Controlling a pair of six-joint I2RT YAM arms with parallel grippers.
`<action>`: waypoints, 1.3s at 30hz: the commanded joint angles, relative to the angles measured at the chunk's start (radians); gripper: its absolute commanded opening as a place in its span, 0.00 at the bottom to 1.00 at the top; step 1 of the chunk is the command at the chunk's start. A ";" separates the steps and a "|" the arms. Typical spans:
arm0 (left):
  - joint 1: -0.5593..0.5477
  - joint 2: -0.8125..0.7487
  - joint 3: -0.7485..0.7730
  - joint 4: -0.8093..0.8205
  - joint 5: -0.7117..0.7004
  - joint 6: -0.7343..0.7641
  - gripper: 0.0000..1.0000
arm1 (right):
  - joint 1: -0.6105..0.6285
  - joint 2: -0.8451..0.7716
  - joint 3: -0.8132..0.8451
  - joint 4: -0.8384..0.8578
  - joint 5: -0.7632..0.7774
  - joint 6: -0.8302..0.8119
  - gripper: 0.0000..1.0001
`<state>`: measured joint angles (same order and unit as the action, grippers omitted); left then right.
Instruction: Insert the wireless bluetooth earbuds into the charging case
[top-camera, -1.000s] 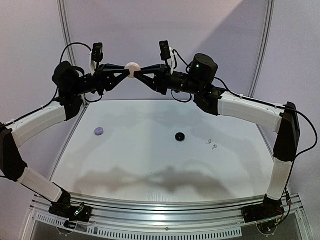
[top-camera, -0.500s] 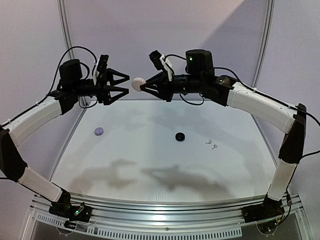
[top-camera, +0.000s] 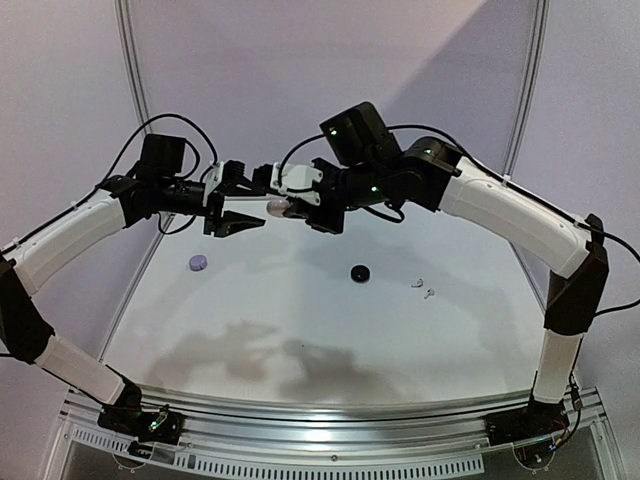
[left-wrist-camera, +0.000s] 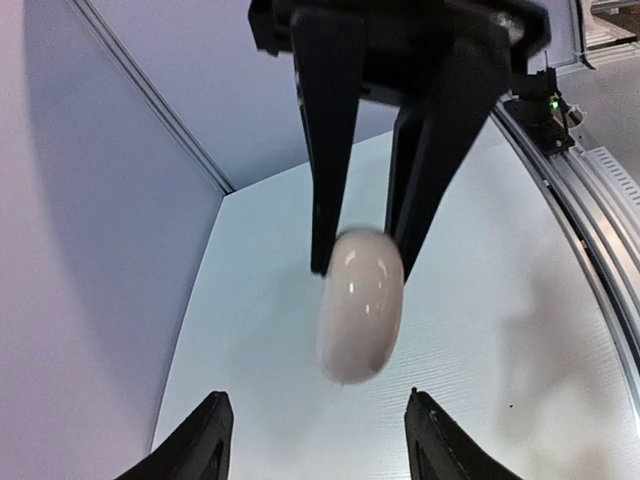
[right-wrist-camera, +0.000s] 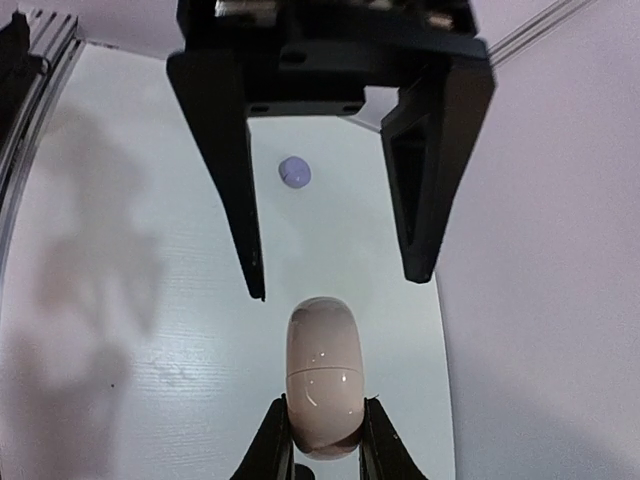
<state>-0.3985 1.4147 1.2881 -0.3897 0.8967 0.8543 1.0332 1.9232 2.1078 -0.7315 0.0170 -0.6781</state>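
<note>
A closed, glossy pale pinkish-white round charging case (top-camera: 276, 206) is held in the air above the far side of the table. My right gripper (top-camera: 286, 207) is shut on it; its fingertips pinch the case's near end (right-wrist-camera: 323, 375). My left gripper (top-camera: 262, 198) is open and empty, facing the case from the left with its tips just short of it; the case (left-wrist-camera: 360, 303) hangs between them in the left wrist view. Two tiny white earbuds (top-camera: 422, 288) lie on the table at the right. No black or lavender earbuds show.
A lavender round case (top-camera: 198, 262) lies on the table (top-camera: 300, 330) at the left and also shows in the right wrist view (right-wrist-camera: 294, 173). A black round case (top-camera: 360, 272) lies near the middle. Pale lavender walls stand behind the table.
A second ago both grippers gripped the case up high. My left gripper let go, opened and backed off. Both arms have come down, and the right has carried the case lower.
</note>
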 joint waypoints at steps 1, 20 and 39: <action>-0.026 0.006 0.012 -0.075 0.032 0.043 0.57 | 0.013 0.048 0.046 -0.073 0.092 -0.121 0.01; -0.079 0.017 -0.007 0.044 0.019 -0.066 0.33 | 0.016 0.046 0.050 0.004 -0.034 -0.095 0.00; 0.012 -0.039 -0.081 0.452 0.065 -0.578 0.00 | -0.110 -0.144 -0.277 0.390 -0.166 0.292 0.84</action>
<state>-0.4477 1.4143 1.2633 -0.2428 0.9035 0.6231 1.0183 1.9060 1.9499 -0.5407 0.0040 -0.6437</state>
